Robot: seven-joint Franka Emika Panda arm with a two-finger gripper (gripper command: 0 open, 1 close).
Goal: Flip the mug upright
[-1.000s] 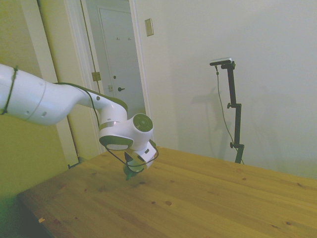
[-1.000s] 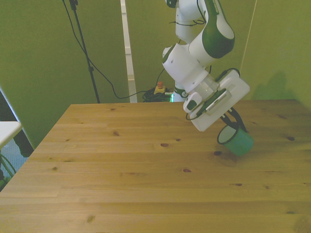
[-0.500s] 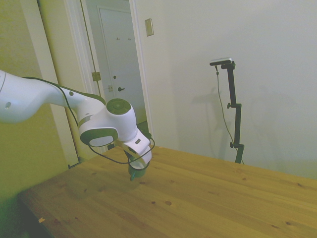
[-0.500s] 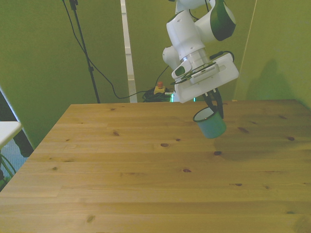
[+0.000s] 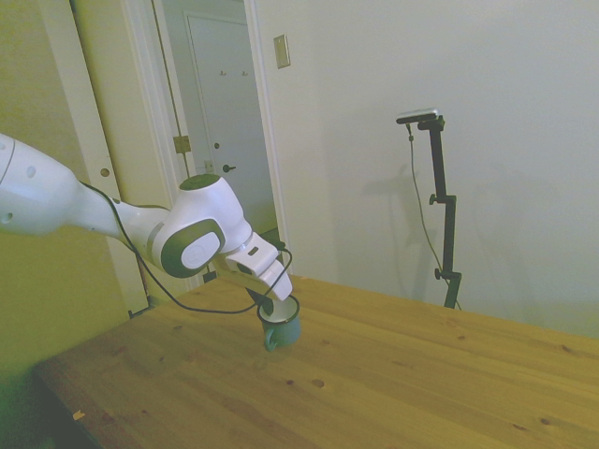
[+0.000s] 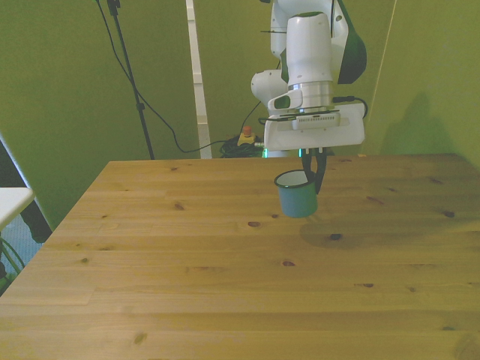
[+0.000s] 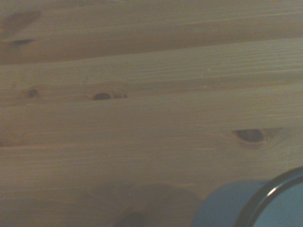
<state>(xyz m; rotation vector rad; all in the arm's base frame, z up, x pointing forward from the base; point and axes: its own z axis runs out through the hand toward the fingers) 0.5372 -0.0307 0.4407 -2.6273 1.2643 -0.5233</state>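
The small teal mug (image 6: 297,196) hangs above the wooden table (image 6: 187,285), nearly upright with its white inside facing up. My gripper (image 6: 313,174) is shut on the mug's rim, its dark fingers reaching down from the white hand. In the side view the mug (image 5: 282,327) hangs under the hand just over the tabletop, with my gripper (image 5: 272,310) at its rim. A blurred part of the mug's dark rim and blue wall (image 7: 255,205) shows in the wrist view, over bare boards.
The tabletop (image 5: 393,383) is bare wood with dark knots. Cables and a red button (image 6: 245,133) lie by the arm's base behind the table. A door (image 5: 225,122) and door frame stand behind the arm in the side view.
The arm swung toward the front view's left and lifted, carrying the mug. The wrist rotated, turning the mug from tilted to nearly upright.
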